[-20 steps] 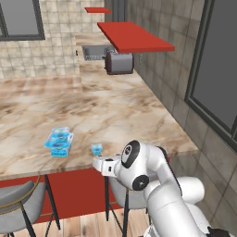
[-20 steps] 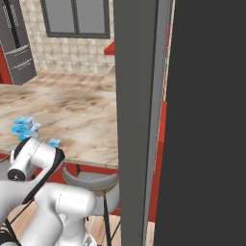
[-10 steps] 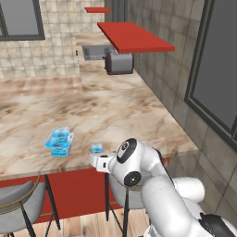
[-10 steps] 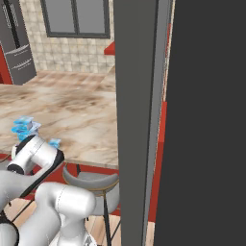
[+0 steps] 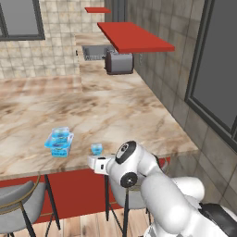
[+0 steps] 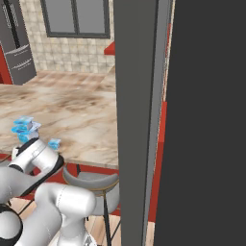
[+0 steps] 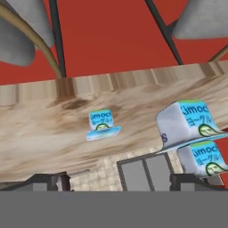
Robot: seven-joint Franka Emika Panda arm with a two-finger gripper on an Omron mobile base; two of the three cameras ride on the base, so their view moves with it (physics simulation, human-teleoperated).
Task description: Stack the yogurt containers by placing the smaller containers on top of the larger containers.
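A marble counter [image 5: 115, 115] is seen, with a toaster [image 5: 119, 62] at its far end, toward 12 o'clock. On the near part the widest tub [image 5: 59, 146] is found with the mid-sized tub [image 5: 60, 134] set on top. The tiny cup [image 5: 96, 148] stands apart at the stack's 3 o'clock. The gripper [image 7: 120, 180] is held fully spread and empty near the counter's edge.
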